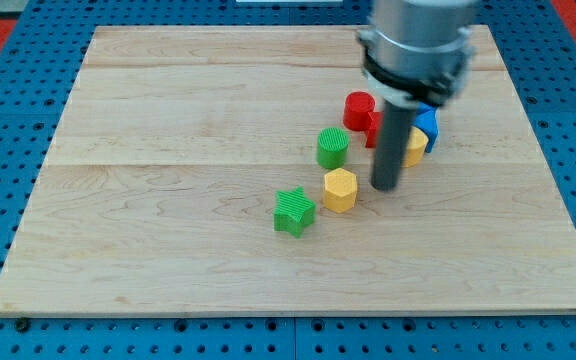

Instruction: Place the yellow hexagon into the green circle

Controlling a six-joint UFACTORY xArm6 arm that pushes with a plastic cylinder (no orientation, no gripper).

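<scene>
Cut off at the view's top: the arm's grey housing (pixel 415 40), blurred, covering part of the board's far edge toward the far right corner. Behind the dark rod, three blocks partly hidden: a red cylinder (pixel 359 108) with more red showing just beside it at the rod's edge, a blue block (pixel 427 124) of unclear shape, and a yellow block (pixel 414 148) of unclear shape peeking out on the rod's right side. Hard to tell whether that red sliver belongs to the cylinder or to a separate block.

My tip (pixel 384 188) down on the wooden board (pixel 168 220), right of centre, just beside the yellow hexagon (pixel 339 189) on its right, a narrow gap between them, apparently not touching. No fingers on this rod (a plain straight end, so nothing to open or close).

Yellow hexagon near the board's middle, a little toward the near edge, fully visible. Green cylinder (pixel 332 147) just beyond it toward the far edge, near but apart. Green star (pixel 294 211) on the hexagon's left and slightly nearer the near edge, almost touching it.

No trays or bins visible; all blocks lying directly on the board
</scene>
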